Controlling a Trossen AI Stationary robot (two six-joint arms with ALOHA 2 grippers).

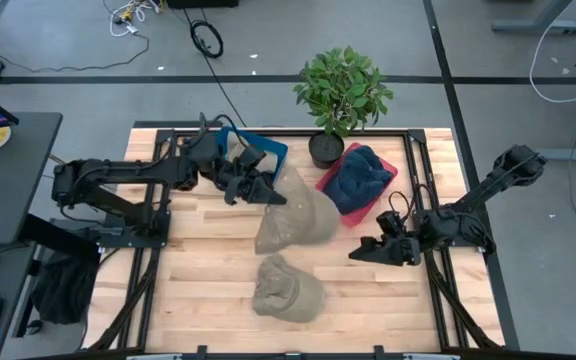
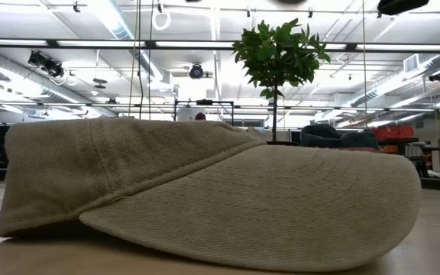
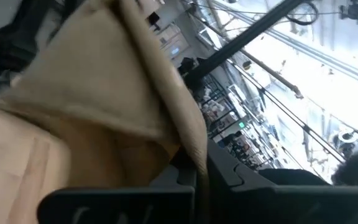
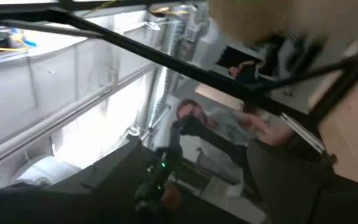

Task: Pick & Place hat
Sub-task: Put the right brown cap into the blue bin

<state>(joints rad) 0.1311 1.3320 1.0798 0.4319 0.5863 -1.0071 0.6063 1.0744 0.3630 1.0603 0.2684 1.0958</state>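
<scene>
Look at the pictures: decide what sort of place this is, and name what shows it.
Probably a robotics lab or workshop: a framed wooden worktable with mounted arms, loose cables on a bare grey floor, and exposed ceiling ducts with strip lights overhead.

Left arm: enters from the 9 o'clock edge of the counter (image 1: 208, 250), base at the left rail, links stretched toward 3 o'clock and slightly upward in the high view. Left tool (image 1: 268, 193): near counter centre at about 11 o'clock, fingers closed, pinching tan fabric.

Right arm: base beyond the 3 o'clock edge, upper link angled down from 2 o'clock, forearm folded back toward 9 o'clock. Right tool (image 1: 360, 250): low at roughly 4 o'clock of centre, pointing toward 9 o'clock; its fingers are part open.
</scene>
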